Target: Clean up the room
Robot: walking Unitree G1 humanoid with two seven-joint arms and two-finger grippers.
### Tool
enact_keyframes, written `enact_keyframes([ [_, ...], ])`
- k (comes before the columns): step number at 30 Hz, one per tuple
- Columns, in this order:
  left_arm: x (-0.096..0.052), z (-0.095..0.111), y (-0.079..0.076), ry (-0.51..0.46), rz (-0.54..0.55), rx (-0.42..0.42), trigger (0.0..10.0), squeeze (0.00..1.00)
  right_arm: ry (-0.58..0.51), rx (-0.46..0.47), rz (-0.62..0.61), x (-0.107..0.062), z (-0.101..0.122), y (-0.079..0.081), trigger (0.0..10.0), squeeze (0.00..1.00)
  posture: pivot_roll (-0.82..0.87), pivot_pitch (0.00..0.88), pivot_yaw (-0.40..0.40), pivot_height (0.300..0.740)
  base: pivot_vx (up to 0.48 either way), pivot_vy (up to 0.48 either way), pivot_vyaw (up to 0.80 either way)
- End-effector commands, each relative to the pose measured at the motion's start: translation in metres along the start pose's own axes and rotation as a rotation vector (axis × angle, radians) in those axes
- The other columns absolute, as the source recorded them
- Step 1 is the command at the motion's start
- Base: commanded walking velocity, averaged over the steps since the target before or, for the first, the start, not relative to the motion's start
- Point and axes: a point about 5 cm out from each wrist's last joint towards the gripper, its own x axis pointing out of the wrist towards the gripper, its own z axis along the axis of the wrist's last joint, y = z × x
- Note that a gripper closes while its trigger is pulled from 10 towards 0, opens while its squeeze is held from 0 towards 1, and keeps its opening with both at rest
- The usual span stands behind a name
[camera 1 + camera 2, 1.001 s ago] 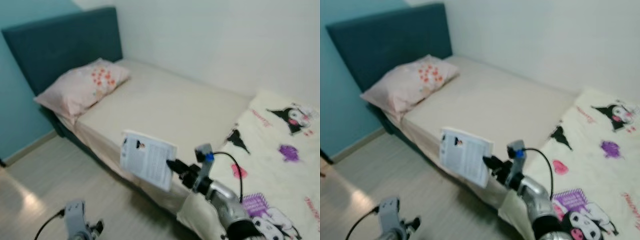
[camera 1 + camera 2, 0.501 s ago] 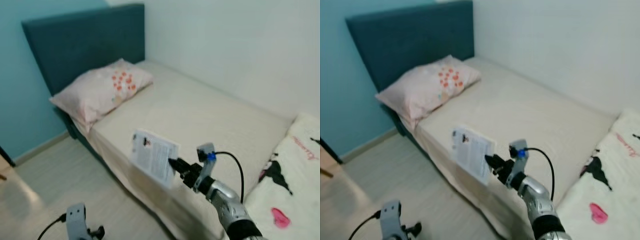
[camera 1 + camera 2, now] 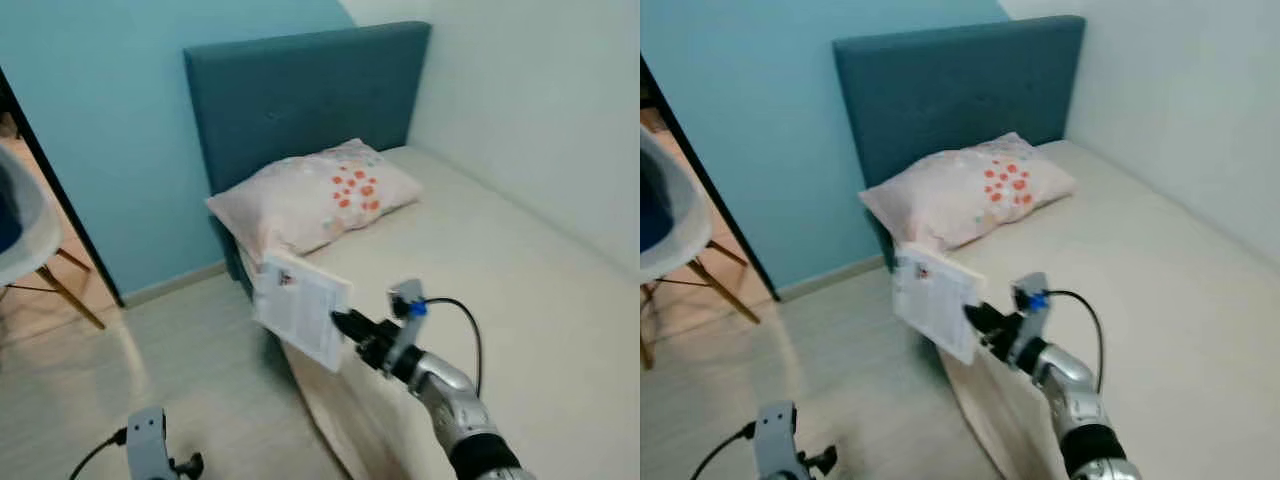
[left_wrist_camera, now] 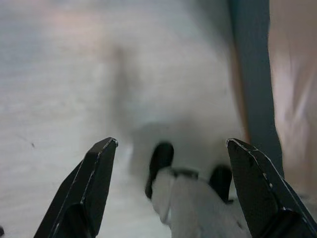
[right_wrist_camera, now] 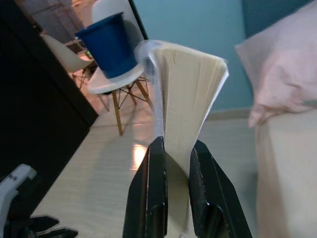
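The right gripper [image 3: 338, 323] is stretched out ahead of the robot with its two black fingers [image 5: 157, 198] clamped on the right-hand edge of a book [image 3: 299, 308], which stands tilted in the air over the long left side of the bed [image 3: 520, 300], above the strip where mattress meets floor [image 3: 180, 380]. In the right wrist view the book's fanned pale pages [image 5: 190, 94] rise straight up between the fingers, one finger on each cover. A black cable loops up from the wrist of the silver right arm [image 3: 445, 395] just behind the gripper. Beyond the book lies a pink pillow [image 3: 315, 197] with a patch of orange flowers, resting against a dark teal headboard [image 3: 300, 95] that backs onto a light blue wall [image 3: 100, 120]. On the robot's left a white chair [image 3: 665, 230] with wooden legs stands by a dark doorway edge, and the right wrist view shows a blue bucket [image 5: 109, 44] sitting on it (the chair's seat is partly hidden by the book). The left gripper [image 4: 171, 168] hangs low over the pale wooden floor beside the bed's dark base, its fingers [image 4: 94, 188] spread wide apart with nothing between them, and the left arm [image 3: 148, 455] shows at the bottom edge of the head view.
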Motion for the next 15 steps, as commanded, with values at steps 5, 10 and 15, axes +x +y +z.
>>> enact_keyframes([
  [5, -0.0003, -0.0058, -0.0043, 0.024, -0.014, 0.012, 10.0, 0.00, -0.024, 0.013, -0.123, -0.0083, 0.0066, -0.0176, 10.0, 0.00, -0.05, 0.037, -0.011, 0.740, 0.480, 0.000, 0.00],
  [10, -0.0002, -0.0058, -0.0049, 0.023, -0.015, 0.010, 10.0, 0.00, -0.020, 0.016, -0.126, -0.0089, 0.0064, -0.0180, 10.0, 0.00, -0.05, 0.042, -0.010, 0.740, 0.480, 0.000, 0.00],
  [15, -0.0003, -0.0064, -0.0050, 0.025, -0.015, 0.008, 10.0, 0.00, -0.025, 0.018, -0.084, -0.0099, 0.0036, -0.0132, 10.0, 0.00, -0.05, 0.046, -0.009, 0.740, 0.480, 0.000, 0.00],
])
